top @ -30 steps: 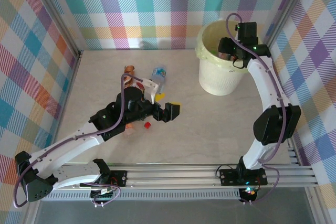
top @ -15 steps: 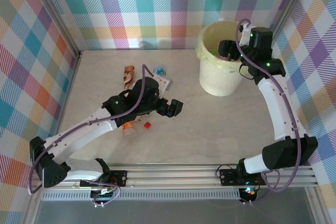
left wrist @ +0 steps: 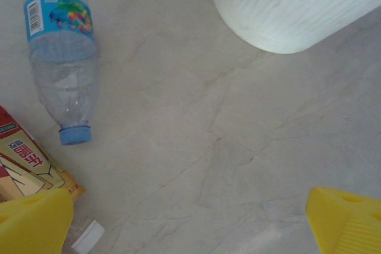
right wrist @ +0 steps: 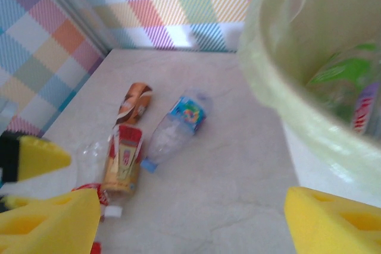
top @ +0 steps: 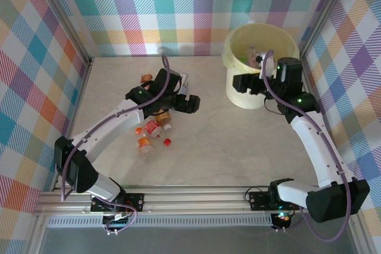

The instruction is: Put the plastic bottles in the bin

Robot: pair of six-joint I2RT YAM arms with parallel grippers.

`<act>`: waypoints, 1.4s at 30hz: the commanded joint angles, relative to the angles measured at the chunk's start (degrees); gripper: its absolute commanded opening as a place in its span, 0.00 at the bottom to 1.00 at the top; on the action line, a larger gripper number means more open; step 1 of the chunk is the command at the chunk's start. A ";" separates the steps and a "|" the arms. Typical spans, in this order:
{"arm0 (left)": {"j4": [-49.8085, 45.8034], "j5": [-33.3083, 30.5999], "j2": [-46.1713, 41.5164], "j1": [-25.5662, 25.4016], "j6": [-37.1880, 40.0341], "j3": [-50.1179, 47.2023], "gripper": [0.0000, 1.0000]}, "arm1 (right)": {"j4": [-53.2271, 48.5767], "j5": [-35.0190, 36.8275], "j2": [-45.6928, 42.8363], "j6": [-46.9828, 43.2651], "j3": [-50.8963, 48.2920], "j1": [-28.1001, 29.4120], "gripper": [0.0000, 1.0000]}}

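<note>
The bin (top: 229, 57) stands at the far right with several bottles (right wrist: 344, 73) inside it. More plastic bottles lie left of it: a clear one with a blue label (left wrist: 59, 57), a red-and-orange labelled one (right wrist: 122, 160) and a brown one (right wrist: 134, 102). One orange-labelled and one red-labelled bottle lie nearer the front. My left gripper (top: 189, 104) hovers open and empty just right of the blue-label bottle, its yellow fingertips (left wrist: 33, 221) wide apart. My right gripper (top: 243, 82) hangs open and empty by the bin's left wall (left wrist: 297, 4).
A loose red cap (top: 167, 141) lies on the marble tabletop (top: 238, 147). Checked walls close in the left, back and right sides. The left arm's links cross above the bottle cluster.
My right gripper has come away from above the bin to its left side. The left arm has swung farther back over the bottle cluster.
</note>
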 commanded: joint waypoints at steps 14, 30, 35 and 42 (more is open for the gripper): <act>-8.52 -0.32 22.33 9.48 2.38 16.53 0.91 | -5.49 -9.91 -9.48 1.99 -8.70 7.82 0.83; -14.88 -4.31 43.81 12.56 3.98 37.46 0.90 | -12.26 -8.99 -21.07 2.48 -16.27 8.18 0.85; -17.01 -7.44 46.82 12.79 3.59 39.73 0.88 | -11.78 -9.24 -21.16 2.92 -16.67 8.18 0.84; -17.20 -5.73 48.29 12.95 3.29 39.68 0.78 | -11.58 -8.79 -20.84 3.09 -16.87 8.20 0.85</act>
